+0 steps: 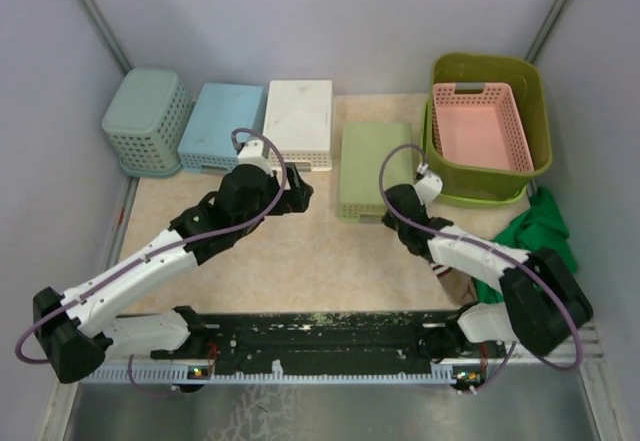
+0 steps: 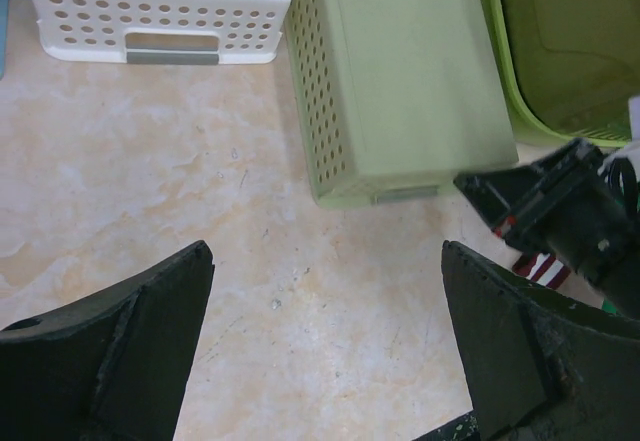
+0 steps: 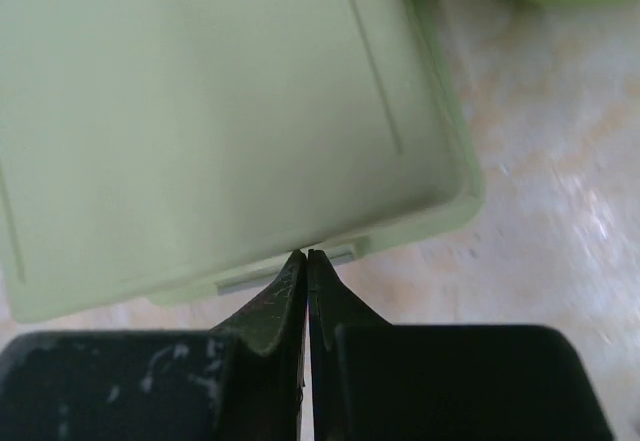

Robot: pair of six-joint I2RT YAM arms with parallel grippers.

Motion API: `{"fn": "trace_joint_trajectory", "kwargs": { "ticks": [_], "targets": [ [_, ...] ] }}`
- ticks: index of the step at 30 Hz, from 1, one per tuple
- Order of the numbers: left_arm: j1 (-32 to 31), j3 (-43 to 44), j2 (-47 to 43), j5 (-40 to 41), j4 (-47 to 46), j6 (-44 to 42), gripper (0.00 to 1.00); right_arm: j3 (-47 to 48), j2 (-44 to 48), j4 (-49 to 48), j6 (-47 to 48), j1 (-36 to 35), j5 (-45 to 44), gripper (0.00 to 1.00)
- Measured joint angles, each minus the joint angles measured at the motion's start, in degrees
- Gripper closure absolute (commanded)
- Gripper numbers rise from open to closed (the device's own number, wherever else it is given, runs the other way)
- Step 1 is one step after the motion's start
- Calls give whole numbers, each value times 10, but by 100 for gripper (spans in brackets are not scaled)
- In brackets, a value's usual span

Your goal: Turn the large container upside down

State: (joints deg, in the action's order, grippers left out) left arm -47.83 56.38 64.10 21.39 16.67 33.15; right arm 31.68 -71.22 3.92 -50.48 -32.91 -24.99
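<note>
Right gripper (image 3: 308, 257) is sitting with its two fingers pressed flat together, gripping nothing. Its tips are hovering just at the near edge of an upturned pale green basket (image 3: 200, 111), not at the tub it is meant to handle.

That tub, the large container (image 1: 535, 111), is standing upright in the upper right of the overhead view with its mouth facing up, so the turn is not yet done. A pink basket (image 1: 480, 126) is nesting inside it, tilted against the far wall. I judge this is complicating things: it will be tumbling out on any flip unless it is lifted clear first.

In the right wrist view only a sliver of the lime rim is showing, at the top right corner. That suggests the right arm is aiming short and to the left of the tub.

At centre frame, the left gripper (image 2: 326, 249) is hanging wide open over bare table (image 1: 300, 261), near the pale basket's corner and carrying nothing. It is probably waiting in support.

Along the back edge, a white basket (image 1: 298, 121), a blue basket (image 1: 222, 123) and a teal basket (image 1: 147, 119) are lying bottom-up in a row. A green cloth (image 1: 530, 231) is bunching at the right, below the tub.
</note>
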Motion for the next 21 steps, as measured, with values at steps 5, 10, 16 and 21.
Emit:
{"fn": "trace_joint_trajectory", "kwargs": {
  "ticks": [5, 10, 16, 21],
  "targets": [
    [0, -8, -33, 4, 23, 3, 0, 90, -97, -77, 14, 0, -70, 100],
    [0, -28, -82, 11, 27, 6, 0, 76, -93, -133, 28, -17, -77, 98],
    [0, -56, -97, -5, 28, 16, 0, 26, -96, -160, 32, -37, -79, 94],
    [0, -81, -98, -20, 41, 21, 0, 99, -189, -162, 56, -26, -90, 93]
  ]
}}
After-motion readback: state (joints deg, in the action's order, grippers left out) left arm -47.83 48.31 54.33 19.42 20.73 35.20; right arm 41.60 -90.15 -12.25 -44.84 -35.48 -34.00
